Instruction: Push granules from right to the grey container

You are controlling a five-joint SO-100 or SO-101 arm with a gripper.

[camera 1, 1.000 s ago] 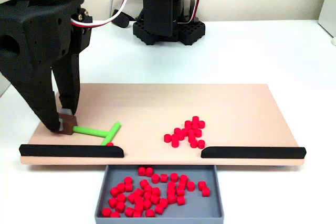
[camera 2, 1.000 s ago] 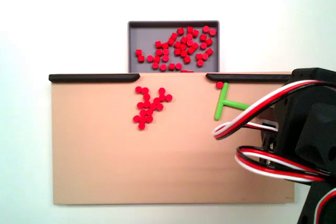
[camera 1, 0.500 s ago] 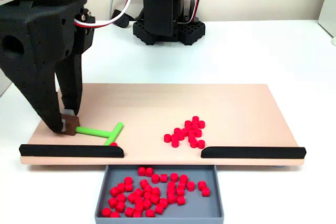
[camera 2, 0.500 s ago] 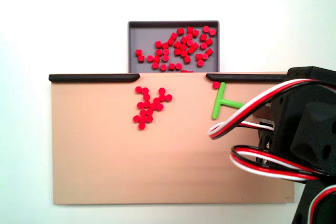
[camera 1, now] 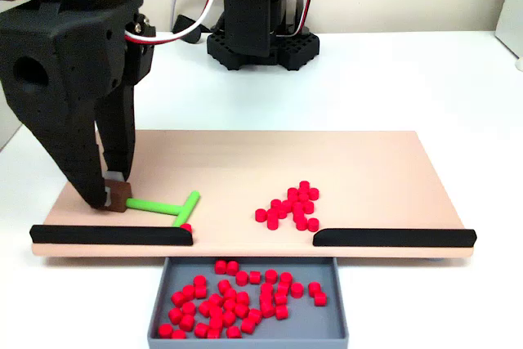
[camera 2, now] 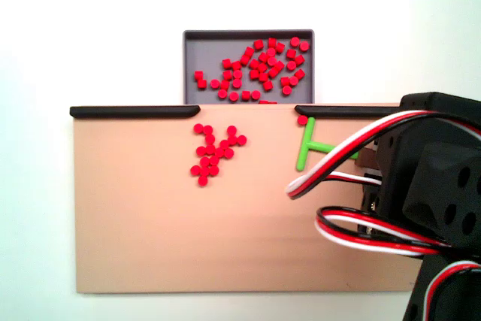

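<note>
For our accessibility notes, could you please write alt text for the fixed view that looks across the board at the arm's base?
A black claw grips the stem of a green T-shaped tool at the left of a tan board. A cluster of red granules lies mid-board, one sits by the tool's head, and many fill the grey container below.

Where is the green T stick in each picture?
In the fixed view that faces the arm: the green T-shaped tool lies low on the left of the tan board, its stem in the gripper.
In the fixed view from above: the green T-shaped tool lies upper right on the board, below the right-hand black bar.
Shared landmark: the grey container with red granules.
</note>
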